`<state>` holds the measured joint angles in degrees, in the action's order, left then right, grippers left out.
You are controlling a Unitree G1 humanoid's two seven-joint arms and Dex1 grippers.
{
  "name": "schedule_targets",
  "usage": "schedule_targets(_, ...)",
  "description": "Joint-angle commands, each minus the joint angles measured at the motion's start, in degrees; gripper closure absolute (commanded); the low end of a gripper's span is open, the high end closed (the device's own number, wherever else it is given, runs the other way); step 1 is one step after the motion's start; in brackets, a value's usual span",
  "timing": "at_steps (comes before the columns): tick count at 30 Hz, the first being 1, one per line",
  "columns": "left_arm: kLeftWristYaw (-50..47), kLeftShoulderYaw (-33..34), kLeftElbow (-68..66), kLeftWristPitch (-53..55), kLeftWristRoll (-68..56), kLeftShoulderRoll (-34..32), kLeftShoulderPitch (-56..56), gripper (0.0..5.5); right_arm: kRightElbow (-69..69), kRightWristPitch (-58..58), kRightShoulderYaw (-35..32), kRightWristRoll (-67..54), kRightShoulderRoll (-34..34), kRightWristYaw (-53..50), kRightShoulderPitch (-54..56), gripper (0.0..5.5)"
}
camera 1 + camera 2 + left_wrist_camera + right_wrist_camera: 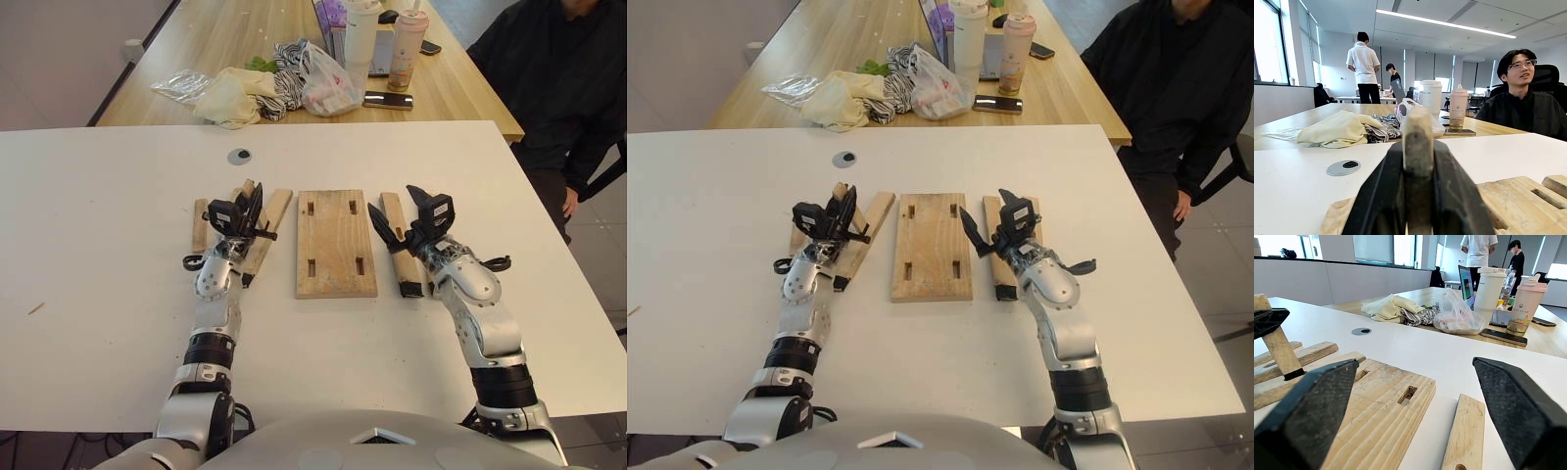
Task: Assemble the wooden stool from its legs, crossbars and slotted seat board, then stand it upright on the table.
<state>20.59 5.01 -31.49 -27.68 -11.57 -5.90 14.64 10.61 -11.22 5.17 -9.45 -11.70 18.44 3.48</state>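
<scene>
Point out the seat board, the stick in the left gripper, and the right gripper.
seat board [336,240]: left eye view, bare wood at its middle, between the slots.
stick [1418,132]: left wrist view, its upper end.
right gripper [392,200]: left eye view, midway between its open fingertips.

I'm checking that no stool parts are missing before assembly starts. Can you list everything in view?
seat board: one, pale wood, four slots, flat mid-table
loose sticks: several, pale wood, left of the board
held stick: one, pale wood, in the left pincer
right stick: at least one, pale wood, right of the board
grommet: one, grey, on the white table
far table: cloths, plastic bag, white tumbler, pink cup
left pincer: shut on the held stick
right pincer: open, over the right stick
</scene>
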Motion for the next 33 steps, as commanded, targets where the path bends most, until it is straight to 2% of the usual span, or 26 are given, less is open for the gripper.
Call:
schedule_targets(1, 0.1, -0.3, -4.7, 2.1, 1.1, 0.1, 0.9, 5.12, -0.7, 0.6, 0.2, 0.3, 0.7, 0.2, 0.8, 1.2)
schedule_targets(10, -1.5, -2.7, -8.4, 3.2, 5.0, 0.1, 3.9, 5.12, -1.6, 1.3, 0.4, 0.5, 0.9, 0.0, 1.4, 1.2)
schedule_targets(22, -2.6, -1.1, -11.8, 5.5, 4.6, -0.8, 1.6, 5.12, -2.1, 2.2, 0.5, 0.9, 1.3, -0.8, 0.7, 1.2)
schedule_targets(27, -0.1, -2.3, 2.2, 10.9, 4.5, -4.3, -0.3, 5.12, -2.2, 2.5, 0.7, 1.0, 1.1, -0.8, -0.2, 1.2)
schedule_targets(28, 0.3, -2.2, 4.9, 13.0, 4.4, -5.4, -0.5, 4.74, -2.3, 2.7, 0.8, 1.0, 1.0, -0.7, -0.4, 1.2)
schedule_targets(33, 2.4, -2.5, 18.1, 32.2, 4.0, -11.6, -2.5, 3.91, -2.9, 3.2, 0.7, 1.3, 0.9, -0.6, -0.3, 1.2)
